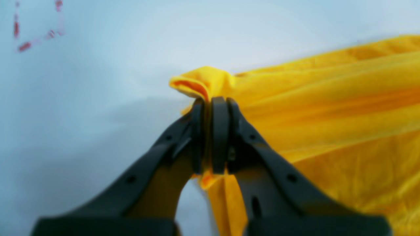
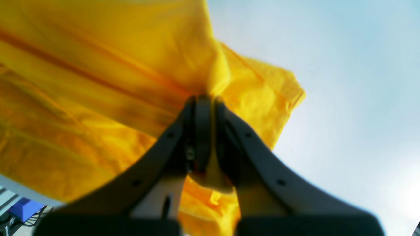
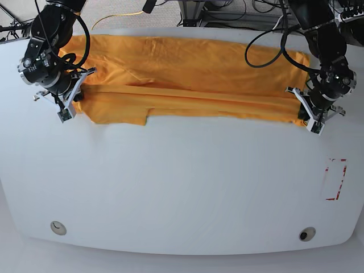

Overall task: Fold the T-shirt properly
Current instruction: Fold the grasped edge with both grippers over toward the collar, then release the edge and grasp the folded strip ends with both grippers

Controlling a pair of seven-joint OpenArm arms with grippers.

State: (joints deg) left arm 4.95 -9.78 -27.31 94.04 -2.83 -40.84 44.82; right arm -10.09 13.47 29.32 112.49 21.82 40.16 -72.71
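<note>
The orange-yellow T-shirt lies stretched across the far half of the white table, its near edge doubled over into a long fold. At the shirt's right end my left gripper is shut on a bunched corner of the cloth, seen close up between the black fingers. At the left end my right gripper is shut on the other corner, with the T-shirt draped over and past its fingers. No lettering or tag shows.
The white table stretches toward the front. A red dashed rectangle is marked near its right edge. Two small round fittings sit near the front edge. Cables and equipment lie beyond the far edge.
</note>
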